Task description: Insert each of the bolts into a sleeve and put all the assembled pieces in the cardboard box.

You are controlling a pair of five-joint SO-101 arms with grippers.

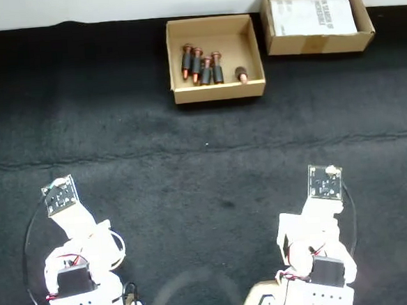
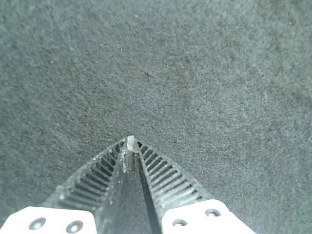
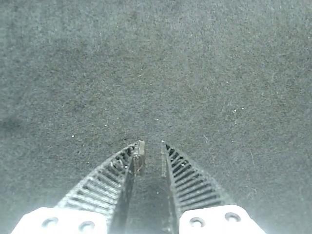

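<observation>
Writing can be read in one place only. The one printed thing is a white paper sheet [image 1: 313, 16] lying in a shallow brown cardboard tray [image 1: 319, 44], well ahead of the right pincer [image 3: 151, 148]; its dark lines read roughly "IN SEARCH OF INCREDIBLE".

Cardboard box [image 1: 217, 91] with bolts, second box [image 1: 315, 45] with paper: two boxes. Sleeved bolts [image 1: 201, 65]: five, four clustered, one apart. Paper sheet [image 1: 313, 16]: one. Left arm [image 1: 75, 228], right arm [image 1: 319, 221]: two.

Matt cardbd box [image 1: 217, 91]; coppery metal bolts [image 1: 197, 63]; fuzzy cloth [image 1: 192, 195].
</observation>
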